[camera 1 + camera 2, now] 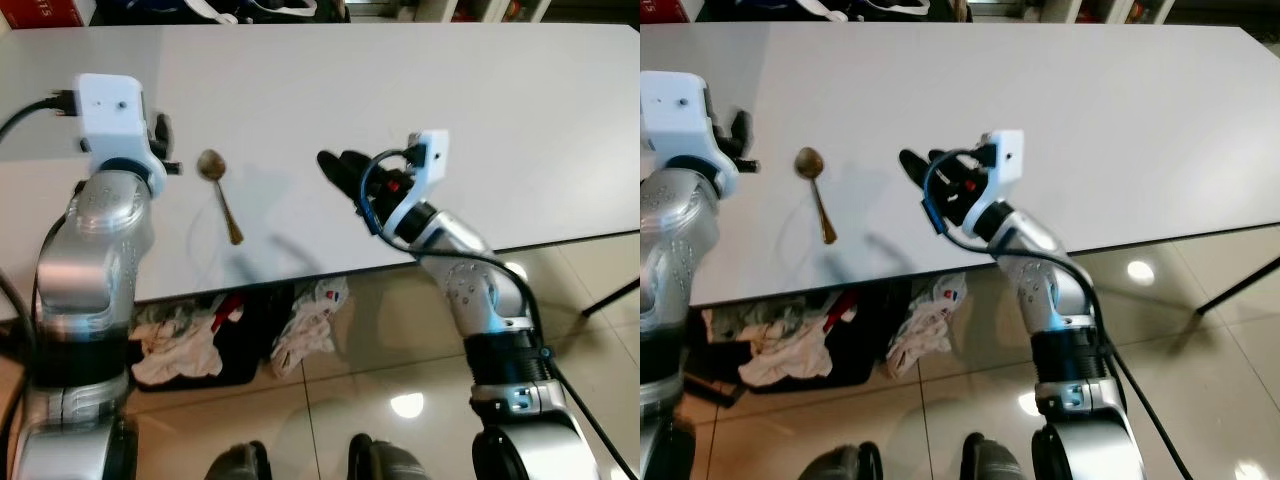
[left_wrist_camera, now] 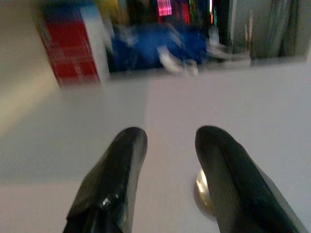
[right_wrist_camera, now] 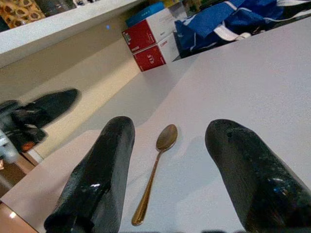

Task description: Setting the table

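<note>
Left eye view: white rectangular table w/ one brass-coloured metal spoon lying flat near the front edge, toward the left end, bowl pointing to the far edge, handle to the front edge. Left gripper over the table just beside the spoon's bowl, on its left, not touching it. Right gripper over the table nearer the middle of the front edge, right of the spoon, fingers aimed at it but well apart from it. Under the front edge, on the glossy tile floor, a heap of white and dark cloths.

Right eye view: same layout; spoon between the two grippers, closer to the left one.

Left wrist view: blurred. Two black fingers spread apart, nothing between them, table surface below. Spoon bowl peeks out next to one finger. Red-and-white box and blue fabric past the far edge.

Right wrist view: black fingers wide apart, empty; spoon lies on the table in line w/ the gap, beyond the tips. Left gripper visible farther off. Red-and-white boxes and blue bag by the far edge.
</note>
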Available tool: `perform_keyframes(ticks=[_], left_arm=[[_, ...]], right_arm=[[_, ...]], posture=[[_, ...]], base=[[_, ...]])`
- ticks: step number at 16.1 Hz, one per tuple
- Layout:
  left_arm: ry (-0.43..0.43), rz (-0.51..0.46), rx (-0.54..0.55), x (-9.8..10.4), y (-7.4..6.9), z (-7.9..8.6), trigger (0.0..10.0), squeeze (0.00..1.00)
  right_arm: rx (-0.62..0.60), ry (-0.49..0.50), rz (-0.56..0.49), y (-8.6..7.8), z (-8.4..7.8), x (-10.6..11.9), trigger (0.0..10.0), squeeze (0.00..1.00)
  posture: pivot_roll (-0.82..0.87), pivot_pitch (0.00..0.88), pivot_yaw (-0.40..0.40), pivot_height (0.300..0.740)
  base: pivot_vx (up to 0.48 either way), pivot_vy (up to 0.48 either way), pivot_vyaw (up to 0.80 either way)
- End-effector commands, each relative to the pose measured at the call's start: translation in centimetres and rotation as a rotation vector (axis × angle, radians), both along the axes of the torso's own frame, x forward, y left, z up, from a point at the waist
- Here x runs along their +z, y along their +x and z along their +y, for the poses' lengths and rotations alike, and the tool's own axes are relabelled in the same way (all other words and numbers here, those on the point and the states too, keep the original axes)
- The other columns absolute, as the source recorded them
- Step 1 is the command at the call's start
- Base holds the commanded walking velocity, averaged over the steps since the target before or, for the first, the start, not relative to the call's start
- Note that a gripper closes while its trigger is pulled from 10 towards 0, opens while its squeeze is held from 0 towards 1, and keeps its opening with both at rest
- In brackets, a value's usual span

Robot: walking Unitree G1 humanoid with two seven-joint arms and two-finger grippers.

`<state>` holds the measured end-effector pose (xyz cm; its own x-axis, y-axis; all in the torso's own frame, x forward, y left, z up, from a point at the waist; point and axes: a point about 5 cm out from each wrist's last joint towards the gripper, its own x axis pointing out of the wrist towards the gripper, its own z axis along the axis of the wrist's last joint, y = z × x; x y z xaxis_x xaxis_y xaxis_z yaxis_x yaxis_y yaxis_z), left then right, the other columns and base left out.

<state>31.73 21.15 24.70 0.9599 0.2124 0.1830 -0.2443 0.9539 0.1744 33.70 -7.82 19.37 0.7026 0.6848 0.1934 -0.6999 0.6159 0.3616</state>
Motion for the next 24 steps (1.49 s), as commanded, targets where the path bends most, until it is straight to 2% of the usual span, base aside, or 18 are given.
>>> perform_keyframes(ticks=[1, 3, 4, 6, 7, 8, 9, 11, 13, 16, 20, 22, 24], left_arm=[[0.04, -0.131, -0.019, -0.6, -1.8, -1.0, 10.0, 0.0], [0.003, -0.146, -0.008, -2.1, -3.0, -1.0, 10.0, 0.0], [0.027, -0.101, -0.074, -4.2, -3.7, -2.4, 10.0, 0.0], [0.025, -0.008, -0.163, -7.2, -4.4, -3.6, 10.0, 0.0], [-0.05, 0.102, -0.254, -10.9, -5.5, -4.6, 10.0, 0.0], [-0.129, 0.151, -0.271, -12.7, -6.3, -5.0, 10.0, 0.0], [-0.215, 0.166, -0.296, -13.6, -7.0, -5.6, 10.0, 0.0], [-0.247, 0.163, -0.331, -13.7, -7.8, -6.5, 10.0, 0.0], [-0.27, 0.129, -0.287, -13.2, -7.3, -5.9, 10.0, 0.0], [-0.237, 0.145, -0.246, -13.7, -6.7, -5.2, 10.0, 0.0], [-0.282, 0.182, -0.172, -15.4, -7.1, -4.3, 10.0, 0.0], [-0.259, 0.195, -0.182, -15.8, -7.2, -4.3, 10.0, 0.0], [-0.242, 0.177, -0.195, -15.3, -7.0, -4.5, 10.0, 0.0]], right_arm=[[0.004, -0.008, -0.019, -0.5, -0.4, -0.5, 10.0, 0.0], [0.018, -0.018, -0.042, -1.2, -0.5, -1.2, 10.0, 0.0], [0.005, -0.048, -0.052, -1.9, -1.0, -2.5, 10.0, 0.0], [-0.059, -0.12, -0.043, -2.2, -1.7, -4.2, 10.0, 0.0], [-0.146, -0.179, -0.016, -2.3, -2.5, -6.1, 10.0, 0.0], [-0.177, -0.196, 0.006, -2.5, -3.0, -7.0, 10.0, 0.0], [-0.202, -0.185, 0.021, -2.7, -3.3, -7.5, 10.0, 0.0], [-0.182, -0.091, 0.023, -3.3, -3.5, -7.1, 10.0, 0.0], [-0.145, -0.022, -0.01, -3.3, -2.9, -6.4, 10.0, 0.0], [-0.143, -0.026, -0.03, -2.9, -2.4, -6.2, 10.0, 0.0], [-0.159, -0.043, -0.008, -3.3, -2.5, -7.3, 10.0, 0.0], [-0.166, -0.049, -0.009, -3.2, -2.5, -7.5, 10.0, 0.0], [-0.173, -0.044, -0.017, -3.1, -2.7, -7.4, 10.0, 0.0]], posture=[[-0.09, 0.13, -0.03, 0.74], [-0.08, 0.125, -0.029, 0.74], [-0.08, 0.12, -0.03, 0.74], [-0.07, 0.116, -0.027, 0.74], [-0.07, 0.113, -0.024, 0.74], [-0.06, 0.112, -0.023, 0.74], [-0.07, 0.111, -0.022, 0.74], [-0.07, 0.114, -0.015, 0.74], [-0.06, 0.111, -0.011, 0.74], [-0.05, 0.113, -0.007, 0.74], [-0.05, 0.115, -0.002, 0.74], [-0.05, 0.115, 0.002, 0.74], [-0.05, 0.114, 0.004, 0.74]], base=[[0.0, 0.0, 0.0], [0.0, 0.0, 0.0], [0.0, 0.0, 0.0], [0.0, 0.0, 0.0], [0.0, 0.0, 0.0], [0.0, 0.0, 0.0], [0.0, 0.0, 0.0], [0.0, 0.0, 0.0], [0.0, 0.0, 0.0], [0.0, 0.32, 0.0], [0.0, 0.48, 0.0], [0.0, 0.48, 0.0], [0.0, 0.48, 0.0]])
